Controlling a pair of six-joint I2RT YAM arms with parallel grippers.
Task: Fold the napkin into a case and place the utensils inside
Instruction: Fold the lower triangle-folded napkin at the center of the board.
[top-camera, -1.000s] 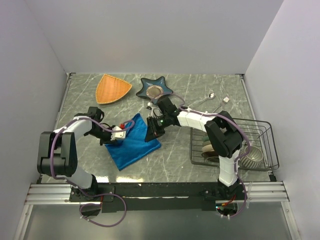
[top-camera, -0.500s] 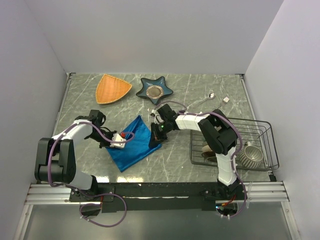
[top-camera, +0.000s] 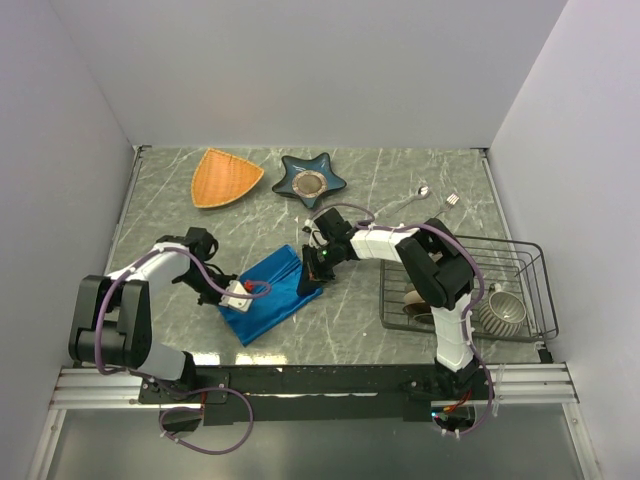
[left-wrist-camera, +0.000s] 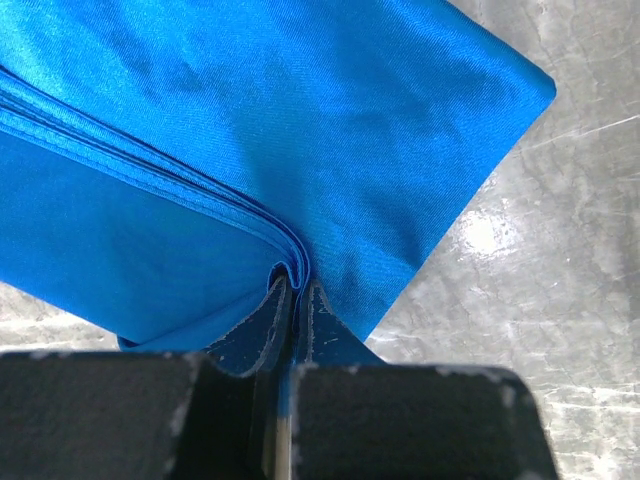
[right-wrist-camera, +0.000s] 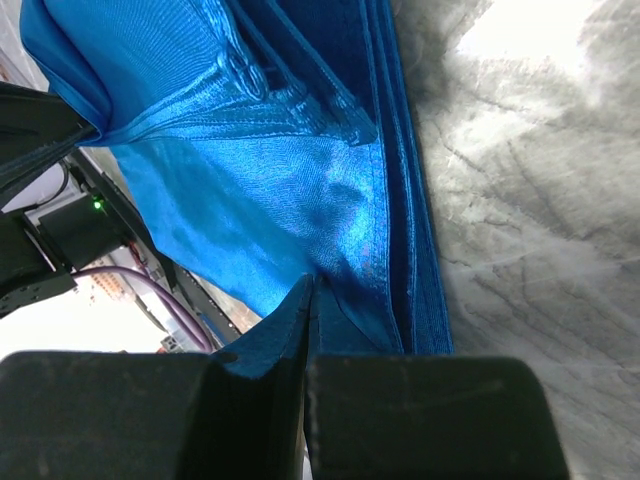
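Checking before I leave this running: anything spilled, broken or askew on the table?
Nothing spilled or broken. The napkin lies diagonal to the table's edge, half folded, both arms' jaws shut on it. Spoon and fork lie far right.

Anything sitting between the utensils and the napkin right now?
No loose item lies on the table between the spoon, fork and the napkin. Only the right arm stretches across that line, with the right gripper shut on the napkin's right edge. The star dish sits farther back, clear of it.
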